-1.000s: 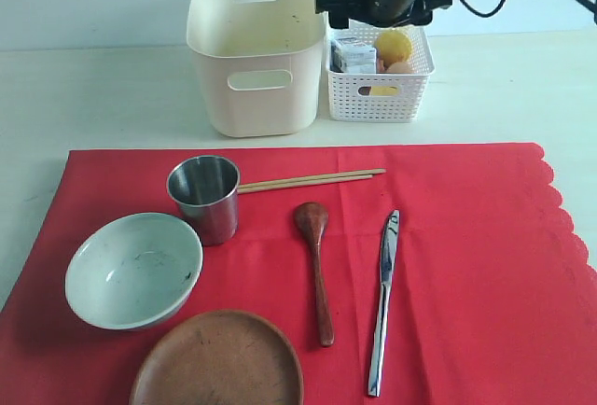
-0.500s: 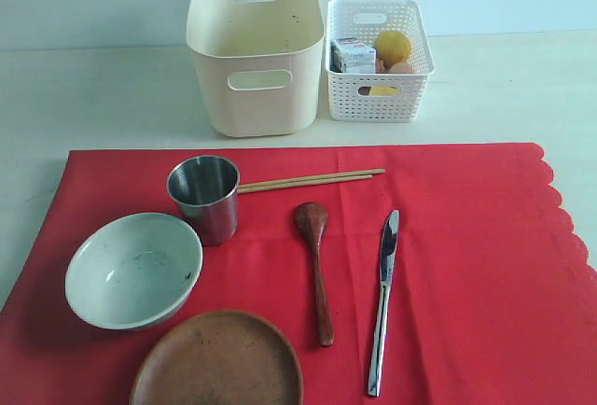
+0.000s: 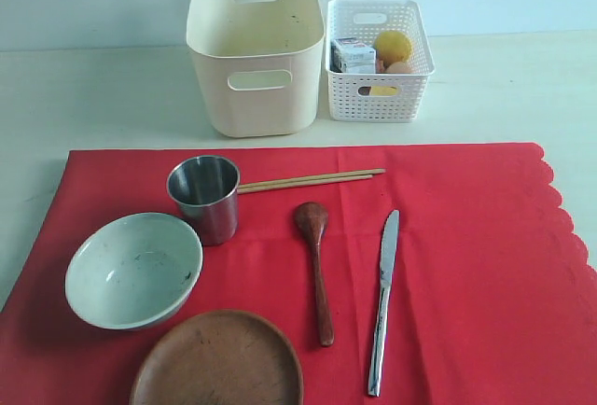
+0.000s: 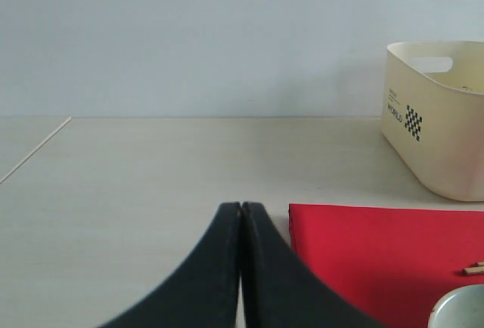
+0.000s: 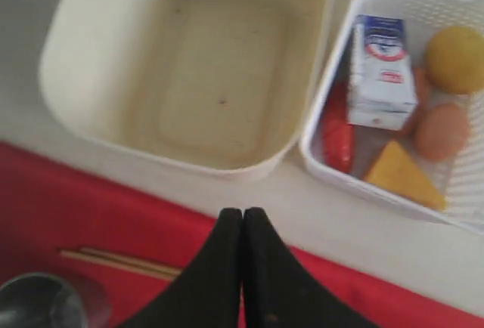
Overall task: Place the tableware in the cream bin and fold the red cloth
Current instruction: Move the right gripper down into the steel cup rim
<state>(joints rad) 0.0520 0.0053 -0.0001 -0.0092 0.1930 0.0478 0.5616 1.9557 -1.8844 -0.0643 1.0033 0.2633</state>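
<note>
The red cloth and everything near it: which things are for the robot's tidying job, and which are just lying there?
For the job: steel cup, bowl, brown plate, wooden spoon, chopsticks, knife, cream bin, red cloth.
Just lying about: white basket, milk carton, lemon, egg, cheese.

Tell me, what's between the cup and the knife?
The spoon, lying on the red cloth between cup and knife, seen in the exterior view.

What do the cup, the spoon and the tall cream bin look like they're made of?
The cup looks like stainless steel: grey metallic sheen with reflections. The spoon seems wooden: dark reddish-brown, matte. The cream bin is probably plastic: smooth, slightly glossy walls with moulded rounded corners and handle cut-outs.
</note>
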